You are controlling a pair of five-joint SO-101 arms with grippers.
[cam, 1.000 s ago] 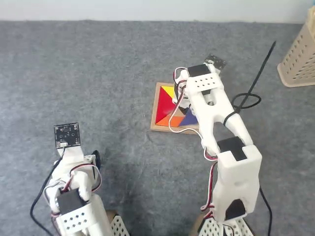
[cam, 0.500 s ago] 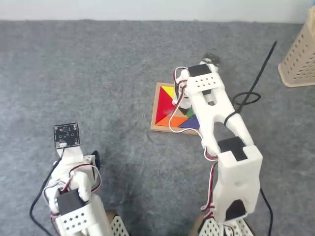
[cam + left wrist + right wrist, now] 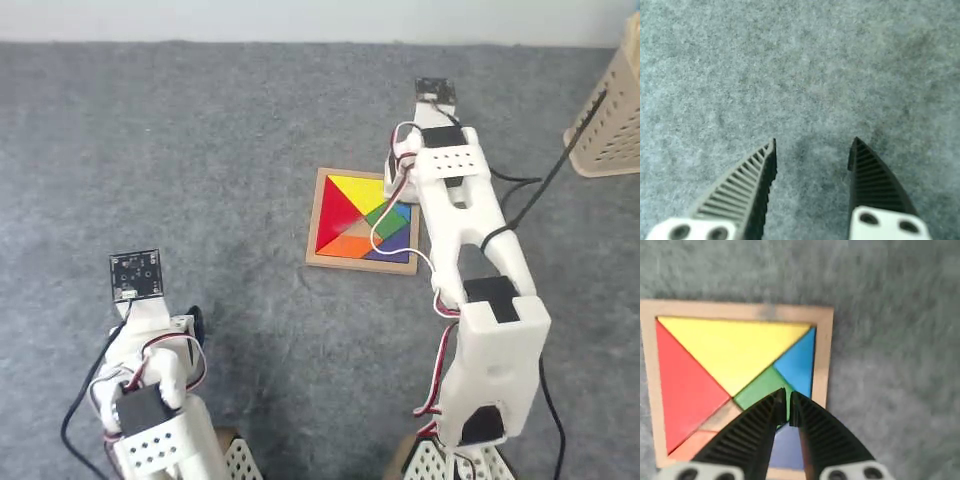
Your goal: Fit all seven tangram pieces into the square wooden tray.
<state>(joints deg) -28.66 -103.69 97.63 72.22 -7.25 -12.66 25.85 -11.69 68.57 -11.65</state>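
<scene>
1. Change: a sec ago my right arm (image 3: 455, 200) lay across the tray (image 3: 360, 266) and hid its right half. It has since swung off toward the far-right side, so most of the tray shows from above.
2. Right gripper (image 3: 786, 394): pinched to a narrow slit with nothing in it. It hangs just over the green pc (image 3: 760, 390), near the blue one (image 3: 800, 365).
3. Tray sits mid-bench (image 3: 200, 150), flat. Inside it: yellow (image 3: 740, 347), red (image 3: 685, 385), green, blue, orange (image 3: 690, 450) and purple (image 3: 785, 450), all lying flush w/ edges meeting.
4. There's a pale wedge (image 3: 722, 415) btwn red and green. Can't tell if it's the 7th pc or bare wood.
5. Left gripper (image 3: 812, 145): spread wide and empty over bare grey bench. That arm hasn't budged.
6. Meaning, as I read it: I'm backing off w/ nothing held and no loose pcs show on the bench, so the fit looks done or v. close. Only the pale wedge needs checking.
</scene>
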